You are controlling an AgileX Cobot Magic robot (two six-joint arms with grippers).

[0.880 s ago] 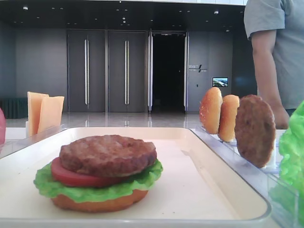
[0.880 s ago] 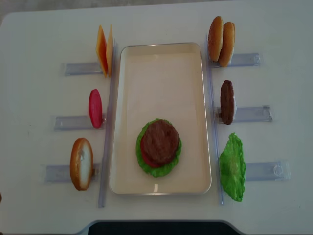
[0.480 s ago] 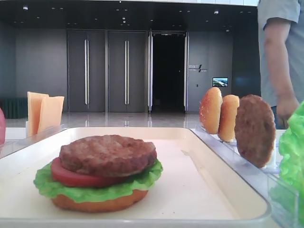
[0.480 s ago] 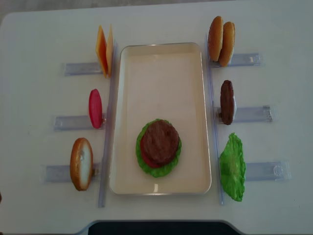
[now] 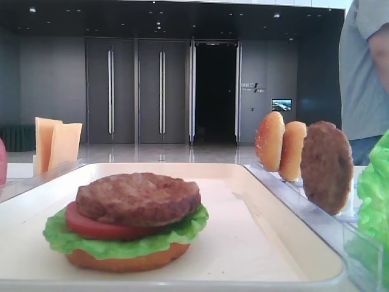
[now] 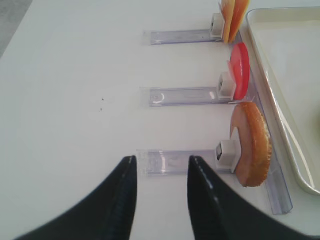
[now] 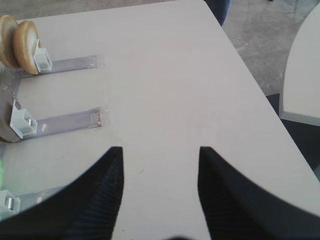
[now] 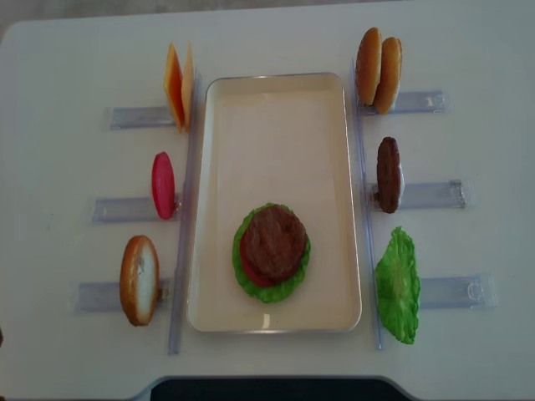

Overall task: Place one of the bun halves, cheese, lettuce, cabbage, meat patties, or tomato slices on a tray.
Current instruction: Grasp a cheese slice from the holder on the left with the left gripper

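both jaws released over bare table [image 8: 67, 50]; racks [image 8: 134, 117] flank the tray [image 8: 276, 109].

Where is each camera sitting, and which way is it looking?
Exterior high: low at the tray edge, facing the burger stack; no robot parts.
Realsense: overhead, straight down on the tray; no robot parts.
Right wrist: behind the open right pincer, over bare table.
Left wrist: behind the open left pincer, toward a bun half.
Shared: that bun half also shows in the realsense view.

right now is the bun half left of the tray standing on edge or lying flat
On edge: the bun half stands upright in its clear rack.
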